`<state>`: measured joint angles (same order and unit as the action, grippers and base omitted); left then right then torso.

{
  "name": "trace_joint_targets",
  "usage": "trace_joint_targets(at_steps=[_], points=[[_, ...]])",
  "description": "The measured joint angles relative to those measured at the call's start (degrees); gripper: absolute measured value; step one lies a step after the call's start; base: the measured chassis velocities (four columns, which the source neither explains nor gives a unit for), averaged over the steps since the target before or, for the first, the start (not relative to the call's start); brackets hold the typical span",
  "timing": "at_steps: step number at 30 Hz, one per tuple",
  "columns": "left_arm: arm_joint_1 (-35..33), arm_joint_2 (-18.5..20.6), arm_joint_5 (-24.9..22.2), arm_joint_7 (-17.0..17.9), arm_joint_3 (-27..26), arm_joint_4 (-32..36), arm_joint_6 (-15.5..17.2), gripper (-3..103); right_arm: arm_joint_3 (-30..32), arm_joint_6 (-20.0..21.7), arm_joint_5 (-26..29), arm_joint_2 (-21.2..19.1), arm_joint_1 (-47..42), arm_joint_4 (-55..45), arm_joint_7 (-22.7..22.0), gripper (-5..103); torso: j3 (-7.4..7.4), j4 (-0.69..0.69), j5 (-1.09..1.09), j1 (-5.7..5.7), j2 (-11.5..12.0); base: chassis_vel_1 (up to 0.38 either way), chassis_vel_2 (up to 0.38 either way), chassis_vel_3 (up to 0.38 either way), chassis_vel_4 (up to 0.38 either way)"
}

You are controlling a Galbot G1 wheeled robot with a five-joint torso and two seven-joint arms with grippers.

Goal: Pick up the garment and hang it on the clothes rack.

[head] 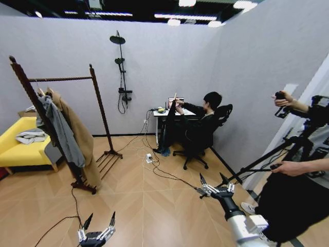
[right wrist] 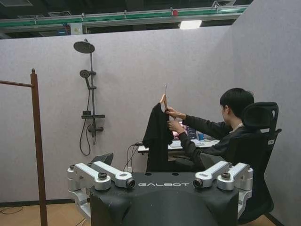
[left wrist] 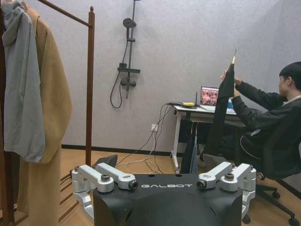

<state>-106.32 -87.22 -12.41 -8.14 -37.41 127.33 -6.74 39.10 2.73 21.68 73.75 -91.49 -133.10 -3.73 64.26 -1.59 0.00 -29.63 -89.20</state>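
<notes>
Grey-walled room with wood floor (head: 144, 200); rack (head: 61, 79) at ten o'clock in the head view, already carrying tan coat (head: 77, 131) and grey jacket (head: 60, 131) at its near end. Garment (head: 170, 123) far off at one o'clock, well apart from both grippers, hanging edge-on from a hanger (right wrist: 162, 100) held up by a seated person's hands (right wrist: 173, 119) at a desk (head: 167, 114).

Likely trouble, as a judgement: long gap to cover, so a reach from here would fall short; cables (head: 154, 167) lying across the floor between robot and desk, apt to snag the base; garment limp and edge-on, offering little to grip but the hanger; coat and jacket crowding the rail, leaving free room toward the far post only.

Right gripper (head: 215, 188) at five o'clock, arm stretched forward and raised, fingers spread apart, empty. Left gripper (head: 96, 230) low at seven o'clock, close to the body, fingers (head: 111, 220) likewise apart, pointing forward, holding nothing.
</notes>
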Motion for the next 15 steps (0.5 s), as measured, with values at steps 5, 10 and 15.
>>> trace_joint_targets(at_steps=[5,10,15], points=[[0.0,0.0,0.0,0.0,0.0,0.0,0.0,100,0.33,-0.8,0.09,-0.14,-0.59,-0.09,0.19,100,0.0,-0.02,0.0,0.0,0.0,-0.153,0.132,0.145,-0.157],[0.0,0.0,0.0,0.01,0.0,0.0,0.0,100,0.51,-1.03,0.5,-0.35,-0.57,-0.17,0.22,100,0.01,0.0,-0.01,-0.01,0.01,-0.206,0.226,0.243,-0.231],[0.0,0.0,0.0,0.0,0.0,0.0,0.0,100,0.36,-1.28,0.61,-0.4,-0.05,0.38,0.22,100,0.0,-0.01,0.0,0.0,0.01,-0.268,0.264,0.278,-0.283]])
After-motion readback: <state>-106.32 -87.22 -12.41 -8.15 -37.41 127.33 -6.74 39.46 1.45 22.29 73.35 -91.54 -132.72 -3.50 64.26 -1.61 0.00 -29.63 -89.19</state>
